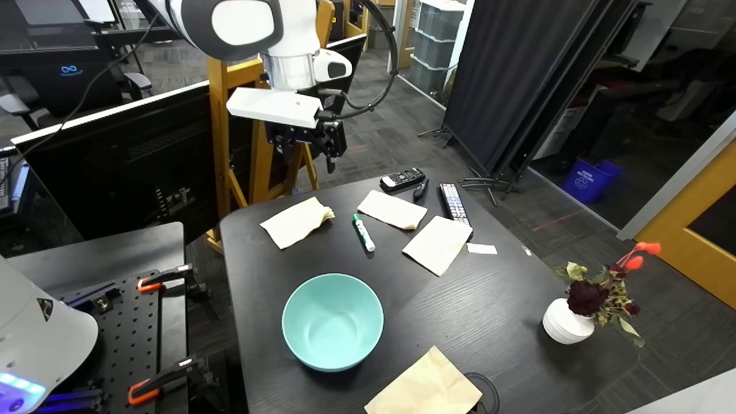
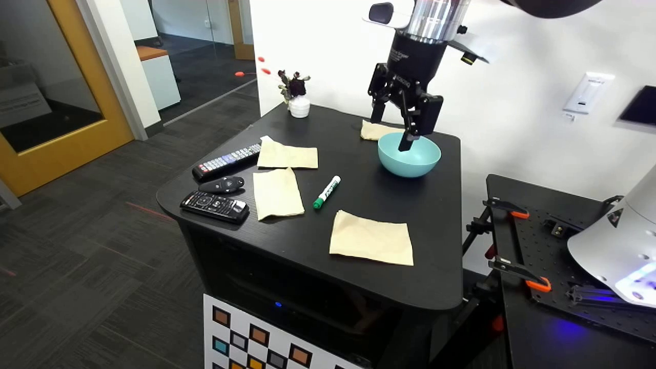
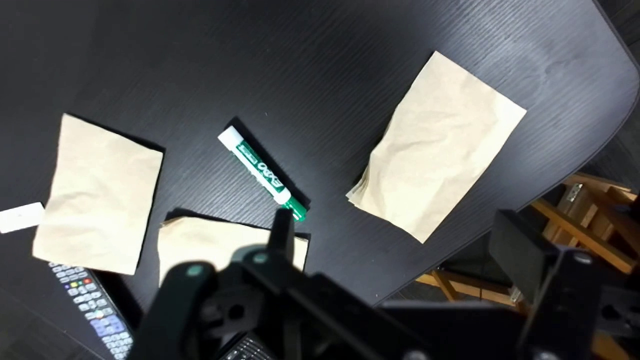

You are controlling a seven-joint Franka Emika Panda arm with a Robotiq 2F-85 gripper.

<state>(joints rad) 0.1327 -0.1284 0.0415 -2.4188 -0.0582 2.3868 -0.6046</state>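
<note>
Black end effector (image 3: 395,225), hanging above the tabletop (image 1: 506,305), its fingers (image 3: 283,235) spread wide apart. Wrist view: green-and-white marker (image 3: 262,172) lying aslant on the surface below, green cap end closest to the left finger. Right of it, a folded tan paper (image 3: 435,150). On the near side, a second paper (image 3: 210,245), partly hidden by the same finger. At left, a third paper (image 3: 100,200) lapping over a long remote (image 3: 94,312); white card (image 3: 21,217) just beside.

In an exterior view: black remote (image 1: 402,179) and small curved gadget (image 1: 421,190) side by side near the far edge. Teal bowl (image 1: 332,322), upright, near left; fourth paper (image 1: 428,388) nearer still, to its right. White vase (image 1: 566,323) with dark red flowers (image 1: 587,296), well apart at right.
</note>
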